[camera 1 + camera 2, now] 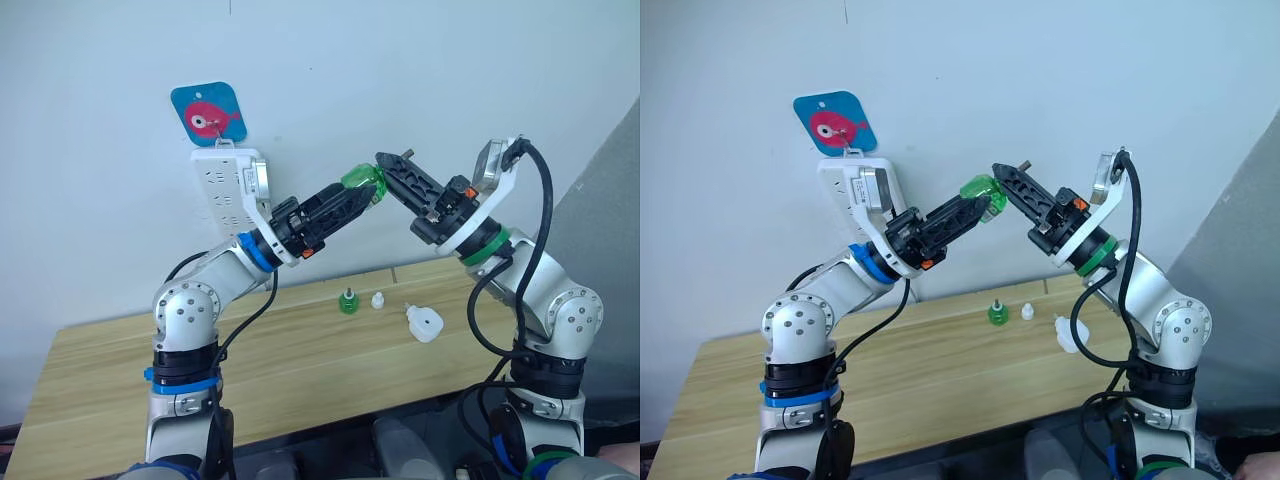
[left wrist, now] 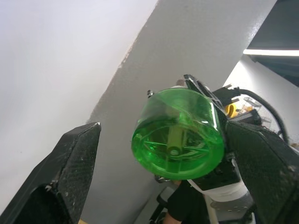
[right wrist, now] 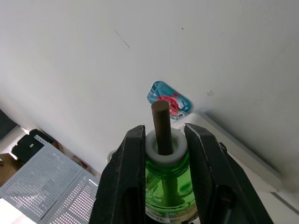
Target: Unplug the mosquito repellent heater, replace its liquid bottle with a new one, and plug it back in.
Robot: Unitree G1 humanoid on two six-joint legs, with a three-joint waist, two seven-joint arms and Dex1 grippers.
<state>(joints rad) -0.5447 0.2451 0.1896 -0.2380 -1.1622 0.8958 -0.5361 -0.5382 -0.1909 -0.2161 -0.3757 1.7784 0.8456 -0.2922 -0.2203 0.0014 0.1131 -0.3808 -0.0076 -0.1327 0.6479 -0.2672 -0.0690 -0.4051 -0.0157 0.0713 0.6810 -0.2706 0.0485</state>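
A green liquid bottle point(image 1: 364, 183) hangs in the air in front of the wall, between my two raised arms. My right gripper point(image 3: 163, 140) is shut on its white neck collar, and the brown wick point(image 3: 160, 123) sticks out past the fingers. My left gripper point(image 1: 355, 200) is open around the bottle's base point(image 2: 180, 140), with a clear gap on one side. The white mosquito repellent heater point(image 1: 424, 323) lies on the wooden table point(image 1: 150, 370), unplugged. A second green bottle point(image 1: 347, 301) stands on the table beside a small white cap point(image 1: 378, 300).
A white power strip point(image 1: 222, 190) hangs on the wall under a blue fish hook point(image 1: 208, 115), just behind my left forearm. A grey panel point(image 1: 610, 220) stands to the right. The table's front edge lies close below my arms.
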